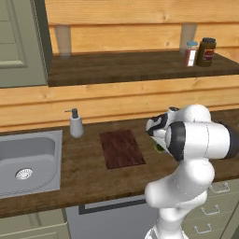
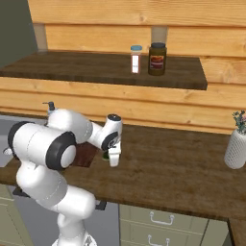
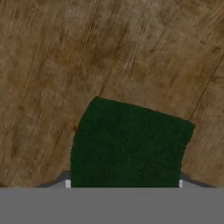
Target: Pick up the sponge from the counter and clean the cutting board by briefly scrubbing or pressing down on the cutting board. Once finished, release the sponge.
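Observation:
The green sponge (image 3: 129, 144) lies low over the dark wood-grain counter (image 3: 131, 52), and my gripper (image 3: 124, 183) is shut on the sponge with a fingertip against each side. In the right base view the gripper (image 2: 114, 161) points down at the counter (image 2: 182, 168), with a sliver of the sponge (image 2: 104, 156) beside it. The reddish-brown cutting board (image 1: 122, 148) lies flat to the left of the hand, and a corner of the cutting board (image 2: 86, 154) shows behind my arm. A bit of the sponge (image 1: 159, 148) peeks out by my gripper fingers.
A steel sink (image 1: 28, 161) is set in the counter at the left, with a soap dispenser (image 1: 75, 123) beside it. The higher shelf (image 1: 130, 67) carries a shaker (image 1: 190, 53) and a dark jar (image 1: 206, 51). A white vase (image 2: 236, 144) stands far right.

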